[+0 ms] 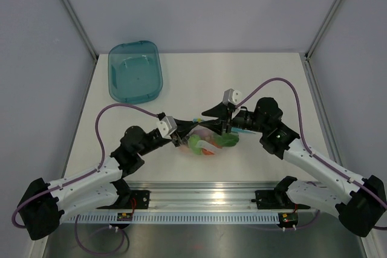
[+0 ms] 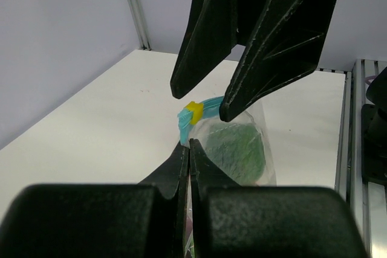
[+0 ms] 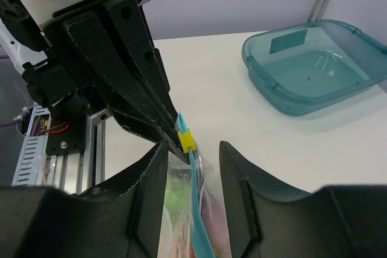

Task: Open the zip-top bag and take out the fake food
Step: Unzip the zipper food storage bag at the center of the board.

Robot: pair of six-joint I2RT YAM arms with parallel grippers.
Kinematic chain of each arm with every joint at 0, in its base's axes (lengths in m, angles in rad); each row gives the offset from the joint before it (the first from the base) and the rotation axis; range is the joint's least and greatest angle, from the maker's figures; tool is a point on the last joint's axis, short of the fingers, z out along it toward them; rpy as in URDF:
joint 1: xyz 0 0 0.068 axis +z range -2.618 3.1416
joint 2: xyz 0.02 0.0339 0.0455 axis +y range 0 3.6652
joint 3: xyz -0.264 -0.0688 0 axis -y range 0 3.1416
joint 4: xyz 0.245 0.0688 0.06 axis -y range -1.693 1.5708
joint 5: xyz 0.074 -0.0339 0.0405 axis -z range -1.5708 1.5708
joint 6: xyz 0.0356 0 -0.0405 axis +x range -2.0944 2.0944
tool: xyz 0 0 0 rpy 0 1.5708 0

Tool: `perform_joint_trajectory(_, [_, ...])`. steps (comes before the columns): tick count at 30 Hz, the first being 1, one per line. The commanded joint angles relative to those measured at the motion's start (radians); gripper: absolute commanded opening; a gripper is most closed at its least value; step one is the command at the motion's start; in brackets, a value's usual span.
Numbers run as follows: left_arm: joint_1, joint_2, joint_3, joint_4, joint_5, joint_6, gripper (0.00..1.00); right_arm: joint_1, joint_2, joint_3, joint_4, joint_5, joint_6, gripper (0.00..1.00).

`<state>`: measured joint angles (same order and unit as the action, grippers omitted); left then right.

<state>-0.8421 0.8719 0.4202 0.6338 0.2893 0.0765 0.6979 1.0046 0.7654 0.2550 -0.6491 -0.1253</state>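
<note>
Your small clear crinkly zip-top bag (image 1: pixel 205 136) sits mid-table between the arms, long axis left to right; its light teal zip strip (image 3: pixel 193 197) is uppermost, with the yellow slider (image 3: pixel 186 141) at its left end. Of the fake food (image 1: pixel 196 144) you see green and orange pieces, the rest blurred by plastic. The left gripper (image 2: pixel 188 144) pinches the strip's end; the right gripper (image 3: pixel 192 149) straddles it, jaws apart, holding nothing. The teal translucent tub (image 1: pixel 135 70) stands well apart.

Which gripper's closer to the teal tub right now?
Left. The left gripper, shut on the zip-top bag, sits on the bag's side toward the teal tub at far left. The right gripper, open astride the zip, sits just beyond, farther from it.
</note>
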Motion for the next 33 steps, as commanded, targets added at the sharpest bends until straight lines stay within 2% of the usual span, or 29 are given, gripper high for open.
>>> perform_joint_trajectory(1, [0.005,0.012,0.052,0.027,0.037,-0.007,0.0,0.009,0.018,0.035,0.079,-0.02,0.021,0.46])
perform_joint_trajectory(12, [0.005,0.029,0.071,0.007,0.05,-0.012,0.0,0.014,0.043,0.049,0.084,-0.032,0.013,0.38])
perform_joint_trajectory(18, [0.005,0.047,0.084,-0.002,0.065,-0.017,0.0,0.015,0.049,0.052,0.087,-0.058,0.018,0.37])
perform_joint_trajectory(19, [0.005,0.052,0.086,-0.003,0.065,-0.017,0.0,0.014,0.052,0.054,0.087,-0.063,0.018,0.36])
perform_joint_trajectory(24, [0.005,0.053,0.095,-0.016,0.054,-0.021,0.0,0.014,0.055,0.055,0.081,-0.061,0.021,0.16])
perform_joint_trajectory(33, [0.005,0.049,0.091,-0.005,0.007,-0.052,0.0,0.014,0.057,0.054,0.081,-0.072,0.029,0.09])
